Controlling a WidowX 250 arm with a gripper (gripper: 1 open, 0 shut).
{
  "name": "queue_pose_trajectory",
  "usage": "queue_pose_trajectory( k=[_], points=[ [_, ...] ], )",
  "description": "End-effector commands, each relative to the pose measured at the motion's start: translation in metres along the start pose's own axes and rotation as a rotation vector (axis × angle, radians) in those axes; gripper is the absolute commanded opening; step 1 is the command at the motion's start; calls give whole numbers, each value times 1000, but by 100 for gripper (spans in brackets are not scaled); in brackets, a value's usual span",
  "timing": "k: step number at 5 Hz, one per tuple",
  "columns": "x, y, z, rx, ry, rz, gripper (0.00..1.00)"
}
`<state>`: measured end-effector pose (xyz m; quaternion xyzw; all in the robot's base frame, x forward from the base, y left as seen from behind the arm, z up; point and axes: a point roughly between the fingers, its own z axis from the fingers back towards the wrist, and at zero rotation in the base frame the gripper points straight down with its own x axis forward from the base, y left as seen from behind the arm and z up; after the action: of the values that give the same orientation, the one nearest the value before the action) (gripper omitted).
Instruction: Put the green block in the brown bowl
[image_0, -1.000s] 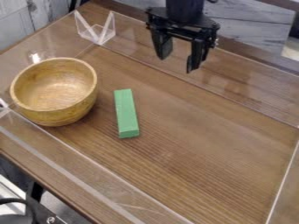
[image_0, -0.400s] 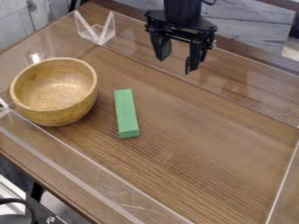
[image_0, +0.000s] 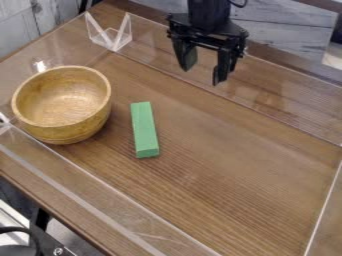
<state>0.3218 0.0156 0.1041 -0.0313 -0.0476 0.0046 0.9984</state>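
The green block (image_0: 144, 129) lies flat on the wooden table, its long side running roughly front to back, just right of the brown bowl (image_0: 60, 102). The bowl sits at the left, upright, with nothing inside it. My gripper (image_0: 203, 66) hangs at the back of the table, pointing down, above and to the right of the block and well apart from it. Its dark fingers (image_0: 222, 67) stand open with nothing between them.
A low clear plastic wall (image_0: 80, 180) borders the table's front and left edges. A clear plastic bracket (image_0: 108, 31) stands at the back left. Bare wooden table surface (image_0: 241, 150) spreads to the right of the block.
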Motion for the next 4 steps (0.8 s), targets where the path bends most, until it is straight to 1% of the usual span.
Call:
queue_pose_trajectory(
  k=[1, 4],
  points=[
    [8, 3, 11, 2, -51, 3, 100],
    [12, 4, 9, -8, -70, 1, 100]
  ],
)
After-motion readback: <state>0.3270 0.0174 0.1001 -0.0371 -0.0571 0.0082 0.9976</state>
